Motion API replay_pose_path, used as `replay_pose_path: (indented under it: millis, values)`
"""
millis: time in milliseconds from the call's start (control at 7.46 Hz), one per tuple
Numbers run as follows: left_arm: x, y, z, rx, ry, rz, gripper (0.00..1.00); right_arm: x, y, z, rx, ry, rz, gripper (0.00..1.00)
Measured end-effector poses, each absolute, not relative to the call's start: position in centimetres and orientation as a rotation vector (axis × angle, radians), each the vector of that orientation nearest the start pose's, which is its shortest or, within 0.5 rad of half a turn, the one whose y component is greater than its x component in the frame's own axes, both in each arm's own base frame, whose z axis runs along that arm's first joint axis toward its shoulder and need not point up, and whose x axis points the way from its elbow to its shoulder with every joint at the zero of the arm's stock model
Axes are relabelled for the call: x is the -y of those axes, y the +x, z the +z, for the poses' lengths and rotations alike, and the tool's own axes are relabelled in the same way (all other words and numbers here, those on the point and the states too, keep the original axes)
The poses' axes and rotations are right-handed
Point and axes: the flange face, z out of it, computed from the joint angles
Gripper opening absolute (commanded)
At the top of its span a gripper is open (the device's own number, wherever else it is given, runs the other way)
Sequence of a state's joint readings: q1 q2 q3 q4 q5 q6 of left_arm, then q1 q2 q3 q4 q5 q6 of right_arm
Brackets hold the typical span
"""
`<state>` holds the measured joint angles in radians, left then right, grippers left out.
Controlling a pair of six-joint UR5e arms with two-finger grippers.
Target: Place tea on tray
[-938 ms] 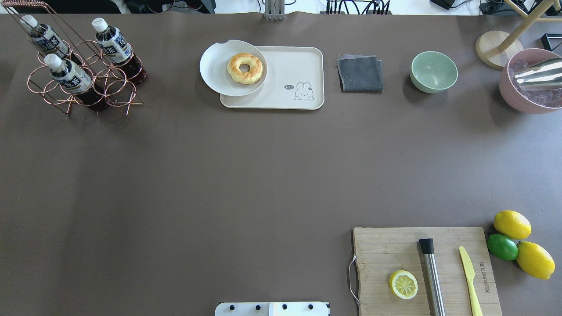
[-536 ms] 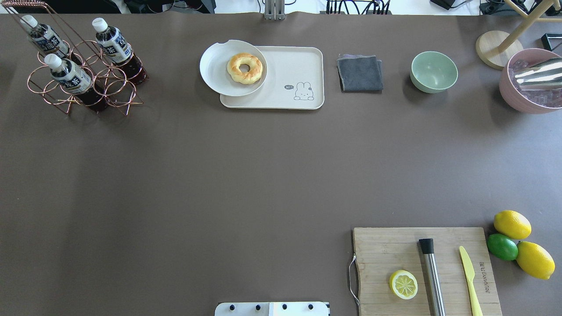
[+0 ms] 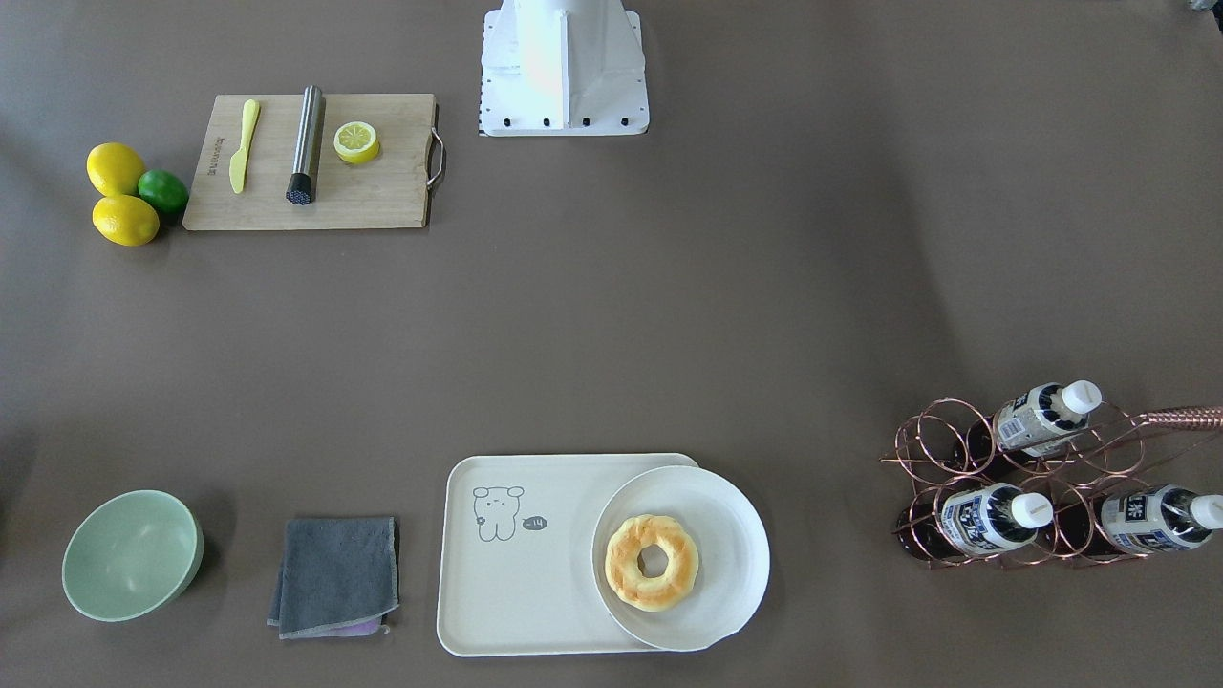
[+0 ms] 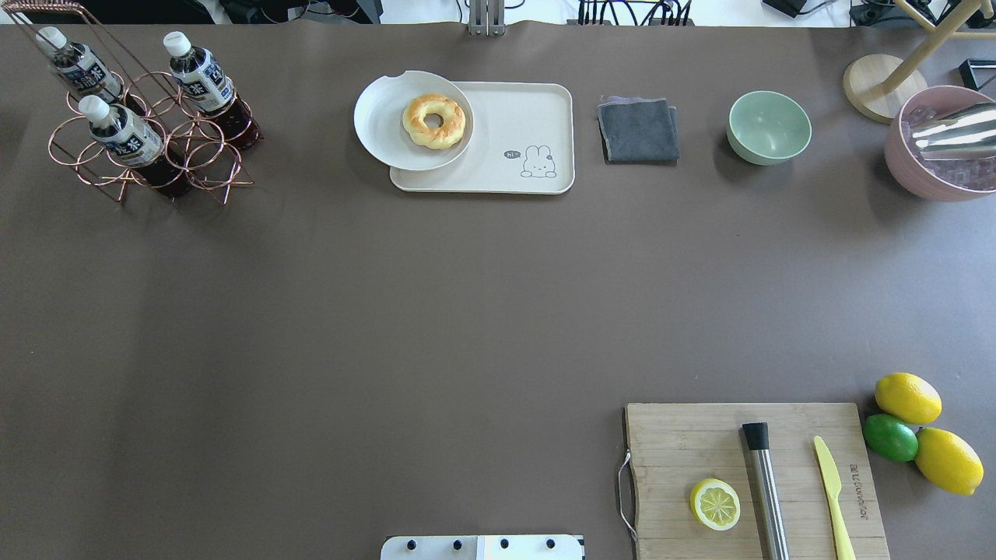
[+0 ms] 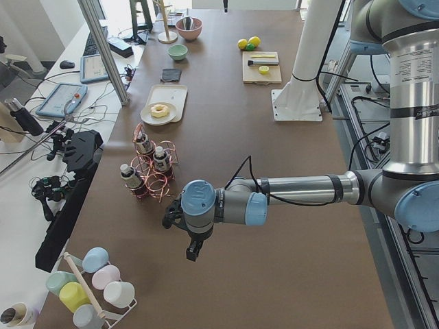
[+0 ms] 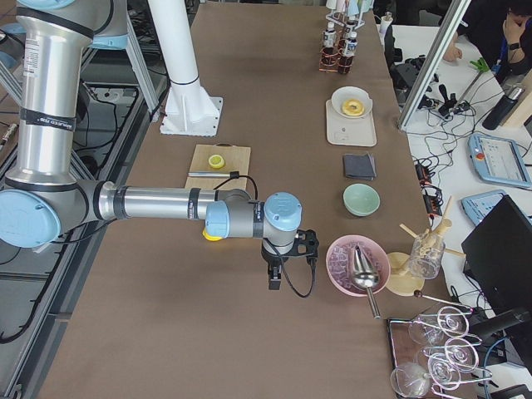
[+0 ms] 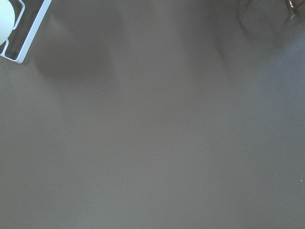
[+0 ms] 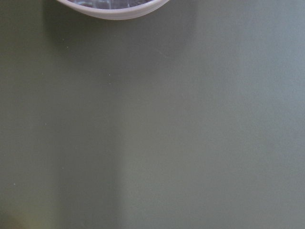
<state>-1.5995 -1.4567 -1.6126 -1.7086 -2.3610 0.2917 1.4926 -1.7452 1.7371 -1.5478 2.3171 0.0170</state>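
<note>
Against the overhead pictures from a moment ago I see no change: every object on the worktop [image 4: 389, 311] lies where it did, and neither arm has come into that view.

The three tea bottles [image 4: 124, 136] stand tilted in the copper wire rack [image 4: 210, 167] at the far left corner, well apart from the tray [image 4: 510, 105]. The tray sits at the middle of the far edge. The plate [image 4: 381, 128] with the doughnut [image 4: 434, 120] overlaps its left end.

The bottle labels are white and navy, but their characters are too small for me to read. The tray's drawn animal has a bubble reading "hi". The cutting board [image 4: 685, 443], at the near edge on the right, bears a burnt-in word I cannot make out.

The left gripper [image 5: 193, 252] hangs over bare worktop at the left end, near the rack. The right gripper [image 6: 273, 283] hangs at the right end beside the pink bowl [image 6: 341, 266]. Both show only from the side, so I cannot tell how their fingers stand.

The surface is matte brown. A bench with screens and cables runs along its far side.
</note>
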Motion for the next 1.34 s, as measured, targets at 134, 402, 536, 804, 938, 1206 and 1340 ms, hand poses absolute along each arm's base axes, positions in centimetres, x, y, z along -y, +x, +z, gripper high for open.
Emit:
replay_pose_path:
  millis: [134,402,536,804,938,1206,1340]
  values:
    - [44.7,-7.6,67.2,-0.772,0.199,0.278,1.00,42.3,3.3,65.6,0.747,-0.021,-0.064,1.00]
    - [46.2,-7.7,65.7,-0.767,0.231,0.290,1.00,42.3,3.3,65.4,0.748,-0.019,-0.065,1.00]
    - [47.1,-7.8,64.9,-0.762,0.259,0.300,1.00,42.3,3.3,65.4,0.748,-0.017,-0.066,1.00]
    - [47.9,-7.8,63.8,-0.827,0.270,0.229,1.00,42.4,3.2,65.2,0.752,-0.005,-0.070,1.00]
    - [48.2,-7.6,62.9,-0.886,0.253,0.144,1.00,42.5,3.2,65.2,0.754,0.003,-0.074,1.00]
    - [48.5,-7.4,60.5,-0.916,0.360,0.139,0.98,42.5,3.2,65.2,0.755,0.009,-0.075,1.00]
    - [48.9,-7.0,59.3,-0.915,0.438,0.168,0.97,42.5,3.2,65.2,0.756,0.009,-0.075,1.00]
